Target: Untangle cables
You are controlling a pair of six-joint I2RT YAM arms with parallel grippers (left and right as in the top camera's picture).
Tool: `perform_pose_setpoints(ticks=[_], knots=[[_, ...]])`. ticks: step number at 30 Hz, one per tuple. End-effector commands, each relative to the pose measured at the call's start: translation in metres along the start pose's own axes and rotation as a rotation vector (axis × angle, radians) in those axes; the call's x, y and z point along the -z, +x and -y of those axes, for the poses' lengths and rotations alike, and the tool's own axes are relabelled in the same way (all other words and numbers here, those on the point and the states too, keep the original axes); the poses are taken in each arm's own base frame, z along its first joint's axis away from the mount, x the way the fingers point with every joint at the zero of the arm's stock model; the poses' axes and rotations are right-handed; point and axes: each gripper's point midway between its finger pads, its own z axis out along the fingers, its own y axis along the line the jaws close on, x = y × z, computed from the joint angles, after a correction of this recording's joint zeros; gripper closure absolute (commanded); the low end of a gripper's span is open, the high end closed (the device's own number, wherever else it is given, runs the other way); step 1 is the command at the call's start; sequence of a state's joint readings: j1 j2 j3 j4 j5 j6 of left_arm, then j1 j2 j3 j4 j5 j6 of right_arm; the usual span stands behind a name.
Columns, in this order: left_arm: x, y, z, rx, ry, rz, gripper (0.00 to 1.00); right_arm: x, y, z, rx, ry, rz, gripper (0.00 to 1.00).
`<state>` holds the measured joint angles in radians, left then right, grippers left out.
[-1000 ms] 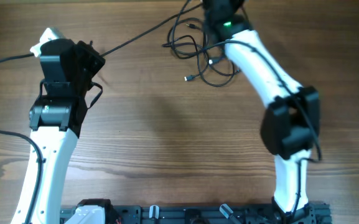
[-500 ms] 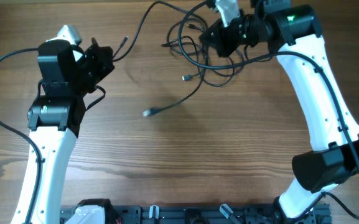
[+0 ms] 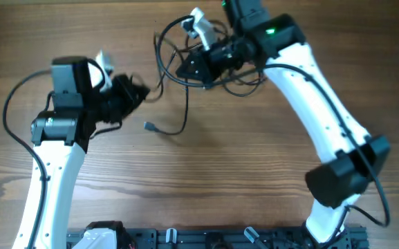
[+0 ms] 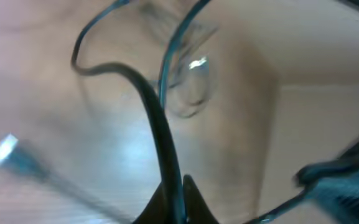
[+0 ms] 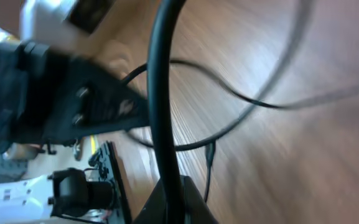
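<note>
Left gripper (image 3: 138, 93) is clamped shut on one strand of the cables (image 3: 235, 77); the left wrist view shows a thin black cord rising out of the pinched fingertips. Right gripper (image 3: 184, 69) is also closed tight on a cord, which runs straight up from its tips in the right wrist view. The main tangle sits at the far centre of the wooden table (image 3: 220, 166), just beside the right gripper. One strand drops between the two grippers and ends in a plug (image 3: 149, 126) near the left gripper. Both wrist views are blurred.
</note>
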<state>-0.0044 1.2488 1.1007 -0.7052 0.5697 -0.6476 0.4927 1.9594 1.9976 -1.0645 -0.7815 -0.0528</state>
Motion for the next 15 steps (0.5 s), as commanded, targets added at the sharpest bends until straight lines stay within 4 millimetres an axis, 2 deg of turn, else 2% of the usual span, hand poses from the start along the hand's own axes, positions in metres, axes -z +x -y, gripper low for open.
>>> perform_pose_setpoints(ticks=[1,2,3,4,6,7,8,12,15], knots=[[-0.007,0.011,-0.046,0.072,-0.199,-0.037,0.96,-0.034,0.015,0.030,-0.186,0.134,-0.076,0.96],[-0.011,0.020,-0.057,0.108,-0.241,-0.086,0.89,-0.039,0.017,0.032,-0.197,0.139,-0.082,0.96],[-0.014,0.025,-0.064,0.129,-0.264,-0.113,0.76,-0.044,0.019,0.037,-0.222,0.157,-0.089,0.96],[-0.017,0.028,-0.069,0.142,-0.280,-0.133,0.57,-0.045,0.020,0.040,-0.234,0.174,-0.092,0.96],[-0.023,0.033,-0.079,0.163,-0.308,-0.168,0.29,-0.049,0.023,0.045,-0.262,0.187,-0.102,0.96],[-0.027,0.034,-0.083,0.139,-0.316,-0.187,0.09,-0.051,0.024,0.047,-0.266,0.189,-0.108,0.95],[-0.028,0.034,-0.085,0.110,-0.318,-0.197,0.00,-0.052,0.025,0.048,-0.269,0.190,-0.112,0.95],[-0.027,0.017,-0.087,0.065,-0.345,-0.119,0.00,-0.051,0.026,0.053,-0.267,0.215,-0.111,0.94],[-0.013,-0.004,-0.064,0.020,-0.289,-0.036,0.00,-0.051,0.029,0.061,-0.273,0.258,-0.119,0.94]])
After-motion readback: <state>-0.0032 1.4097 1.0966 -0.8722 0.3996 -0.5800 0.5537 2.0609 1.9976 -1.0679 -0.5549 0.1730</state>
